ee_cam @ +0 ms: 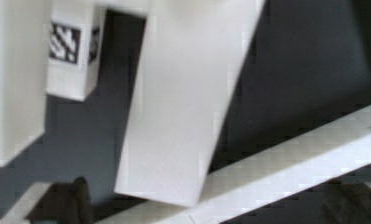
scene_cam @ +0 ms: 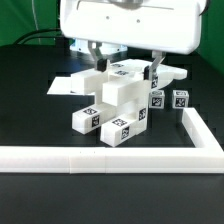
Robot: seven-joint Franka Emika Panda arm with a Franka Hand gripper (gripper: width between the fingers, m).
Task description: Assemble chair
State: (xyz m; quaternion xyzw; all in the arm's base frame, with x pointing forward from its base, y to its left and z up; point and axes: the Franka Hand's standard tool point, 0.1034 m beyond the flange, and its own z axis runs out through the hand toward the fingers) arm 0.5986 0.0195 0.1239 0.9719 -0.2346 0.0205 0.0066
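The chair's white parts lie in a tight cluster [scene_cam: 118, 100] at the middle of the dark table, several showing black-and-white tags. Two chunky blocks [scene_cam: 110, 118] sit at the front and two small tagged posts [scene_cam: 168, 99] stand at the exterior view's right. My gripper [scene_cam: 124, 60] hangs open above the back of the cluster, touching nothing. In the wrist view a long white bar [ee_cam: 191, 110] runs between my open gripper [ee_cam: 203, 205] fingers, close to their tips. A tagged post [ee_cam: 72, 50] lies beside it and another white piece [ee_cam: 297, 170] crosses slantwise under it.
The long white L-shaped border rail [scene_cam: 110, 156] runs along the front and up the exterior view's right side [scene_cam: 203, 130]. The marker board [scene_cam: 72, 86] lies flat at the exterior view's left of the cluster. A dark cable trails at the back left.
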